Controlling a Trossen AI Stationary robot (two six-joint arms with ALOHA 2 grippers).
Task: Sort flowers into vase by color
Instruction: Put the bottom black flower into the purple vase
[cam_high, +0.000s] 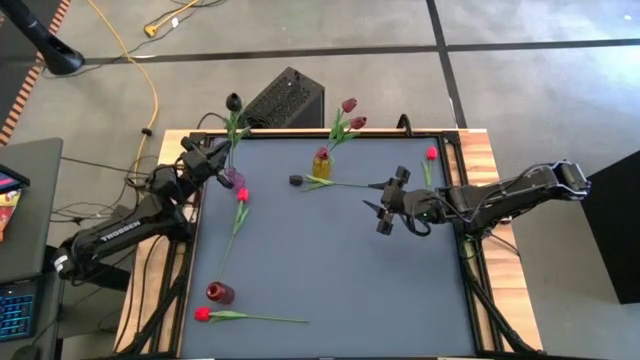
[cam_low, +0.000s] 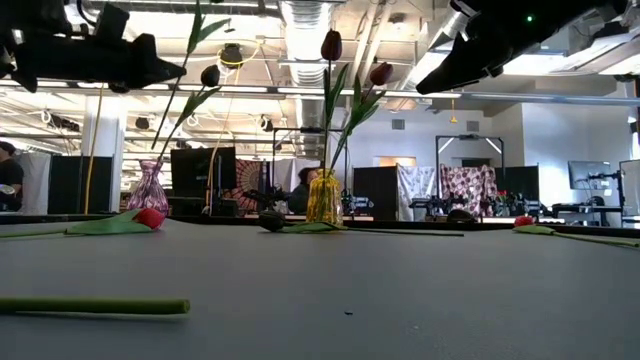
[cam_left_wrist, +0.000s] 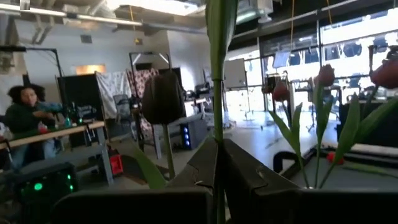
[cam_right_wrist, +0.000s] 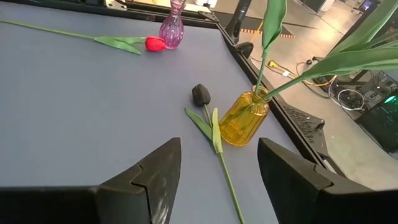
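My left gripper is at the table's far left, shut on a green stem beside the purple vase. A near-black tulip head shows above that vase. A second dark head stands on its own stem just past the fingers. The yellow vase holds three maroon tulips. A near-black tulip lies on the mat beside it. My right gripper hovers open over that tulip's stem, touching nothing. My left gripper pinches a thin green stem between its two fingers, well above the purple vase. The fingers come about level from the table's left and lie across the stem. The stem stands upright, and in the low view it runs down to the vase's mouth.
Red tulips lie on the mat: one near the purple vase, one by the red vase at the near left, one at the far right. A black box sits beyond the far edge.
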